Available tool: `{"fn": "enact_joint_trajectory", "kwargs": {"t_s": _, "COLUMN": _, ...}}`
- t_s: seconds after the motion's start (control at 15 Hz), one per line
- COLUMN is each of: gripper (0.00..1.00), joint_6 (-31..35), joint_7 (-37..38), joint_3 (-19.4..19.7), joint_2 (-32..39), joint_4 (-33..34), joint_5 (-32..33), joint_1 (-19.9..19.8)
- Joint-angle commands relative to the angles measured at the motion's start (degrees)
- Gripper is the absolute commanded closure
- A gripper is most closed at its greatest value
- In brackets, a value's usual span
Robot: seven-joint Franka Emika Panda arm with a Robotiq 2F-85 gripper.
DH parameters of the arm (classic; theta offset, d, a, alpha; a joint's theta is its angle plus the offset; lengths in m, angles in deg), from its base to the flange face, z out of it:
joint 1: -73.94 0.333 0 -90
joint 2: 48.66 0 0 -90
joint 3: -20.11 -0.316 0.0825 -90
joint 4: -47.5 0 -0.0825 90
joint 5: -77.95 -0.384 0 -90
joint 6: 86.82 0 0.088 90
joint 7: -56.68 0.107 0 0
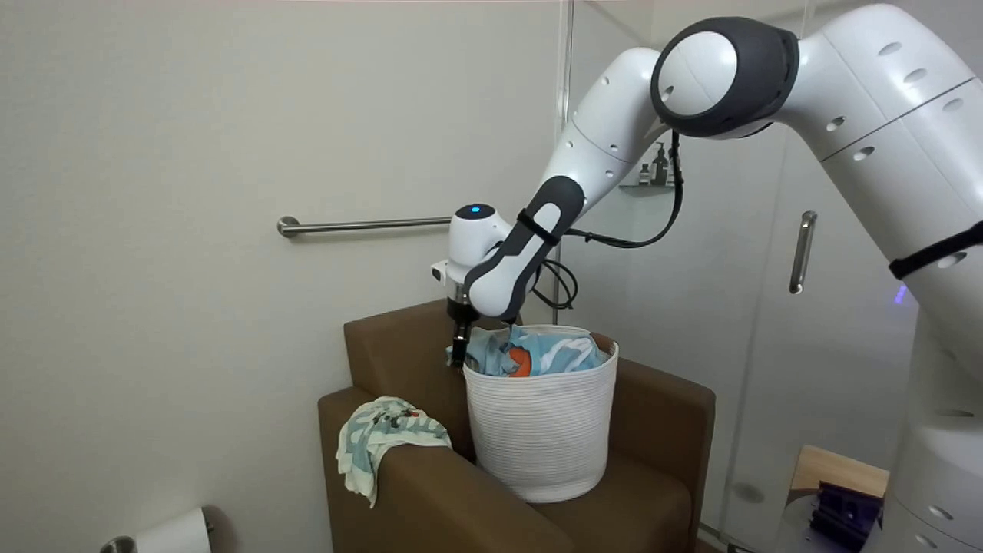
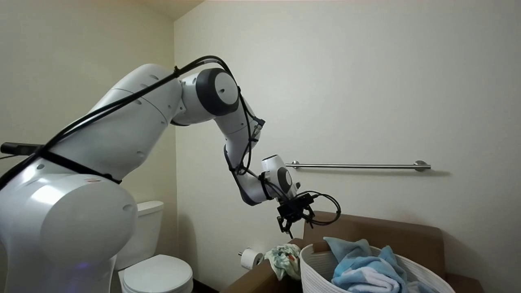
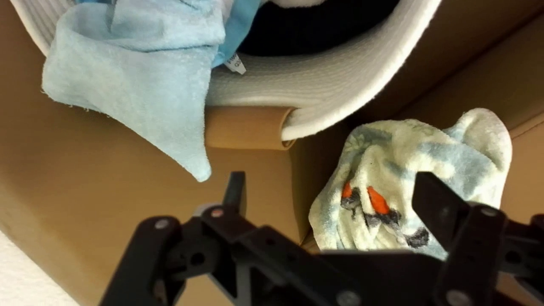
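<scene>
My gripper [image 3: 329, 182] is open with nothing between its fingers. It hangs above the armchair beside the basket; it also shows in both exterior views [image 1: 459, 355] [image 2: 286, 231]. A white, green and grey-blue patterned cloth [image 3: 382, 170] with orange spots lies crumpled on the armrest [image 1: 392, 438] [image 2: 285, 258], below the gripper and apart from it. A white woven basket [image 1: 537, 438] [image 2: 313, 280] [image 3: 340, 114] stands on the seat. Light blue cloths [image 1: 564, 353] [image 2: 366, 268] [image 3: 136, 85] fill part of it, and one corner hangs over the rim near a brown handle [image 3: 246, 127]. An orange patch [image 1: 521, 361] shows among them.
The brown armchair [image 1: 653, 491] [image 2: 390, 228] stands against the wall. A metal bar [image 1: 361, 226] [image 2: 358, 166] is fixed above it. A toilet [image 2: 158, 272] and a paper roll [image 2: 250, 258] are nearby. A glass door with a handle [image 1: 802, 253] stands behind the arm.
</scene>
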Motion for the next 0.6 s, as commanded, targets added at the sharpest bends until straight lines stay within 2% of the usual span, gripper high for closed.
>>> {"fn": "enact_joint_trajectory", "kwargs": {"t_s": 0.0, "gripper": 0.00, "joint_6": -1.6, "joint_7": -0.2, "joint_3": -0.8, "joint_2": 1.8, "joint_4": 2.4, "joint_5": 1.8, "joint_1": 0.6}}
{"fn": "enact_joint_trajectory", "kwargs": {"t_s": 0.53, "gripper": 0.00, "joint_6": -3.9, "joint_7": -2.4, "joint_3": -3.7, "joint_2": 4.1, "joint_4": 5.2, "joint_5": 2.1, "joint_1": 1.6}}
